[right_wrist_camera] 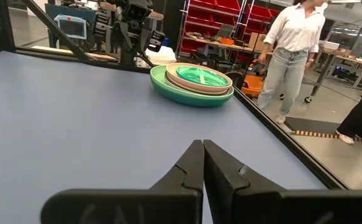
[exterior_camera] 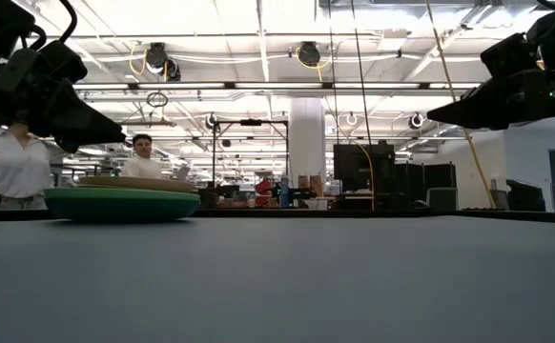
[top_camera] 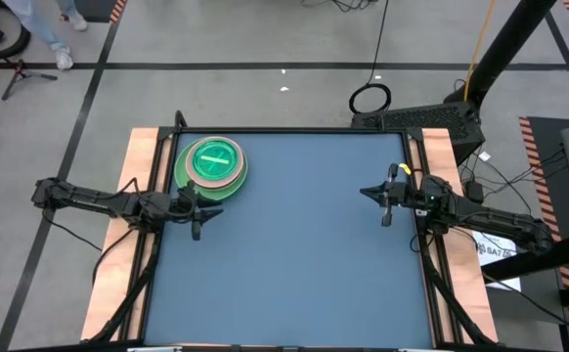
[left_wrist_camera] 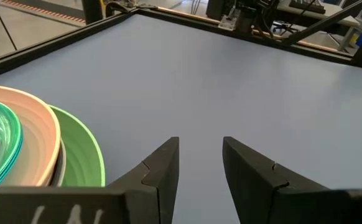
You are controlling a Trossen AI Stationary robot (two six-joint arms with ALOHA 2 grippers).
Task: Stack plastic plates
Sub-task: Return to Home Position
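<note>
The stack of round plastic plates (top_camera: 211,164), translucent green atop pink and light green, rests on the blue bench (top_camera: 304,264). The left tool (left_wrist_camera: 199,144) hovers just beside the stack, fingers apart, empty. The right tool (right_wrist_camera: 203,150) hangs well apart from the stack, fingers pressed together.

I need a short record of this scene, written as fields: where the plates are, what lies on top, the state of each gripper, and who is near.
plates: one stack on the table, in the left corner at the top of the high view
top plate: translucent green
under it: a pink-cream plate, then a light green plate
left gripper: open, empty, raised beside the stack
right gripper: shut, empty, raised near the table's right edge, far from the stack
person: white shirt, standing beyond the table
</note>
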